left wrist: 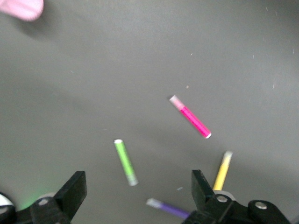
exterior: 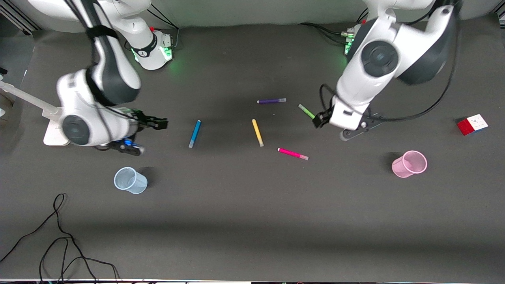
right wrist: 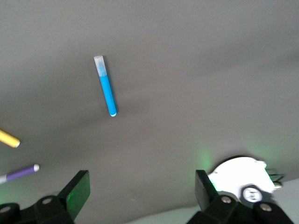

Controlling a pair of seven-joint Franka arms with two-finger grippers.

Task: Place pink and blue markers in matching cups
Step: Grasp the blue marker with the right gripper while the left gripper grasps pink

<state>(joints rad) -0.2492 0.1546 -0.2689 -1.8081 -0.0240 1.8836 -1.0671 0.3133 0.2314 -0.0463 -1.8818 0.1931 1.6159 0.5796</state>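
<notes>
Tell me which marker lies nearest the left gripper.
The green marker: its end lies right beside the left gripper, whose jaws are open above the table. The purple, yellow, pink and blue markers all lie farther toward the right arm's end.

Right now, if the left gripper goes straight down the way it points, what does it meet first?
Probably the green marker, lying between the open left gripper fingers in its wrist view. Depth is unclear.

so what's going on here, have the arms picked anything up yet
Nothing is picked up yet. The left end effector hangs open over the green marker, with the pink marker lying on the table nearby. The right end effector is open above the table beside the blue marker. The pink cup and blue cup stand nearer the front camera, apparently holding no markers.
</notes>
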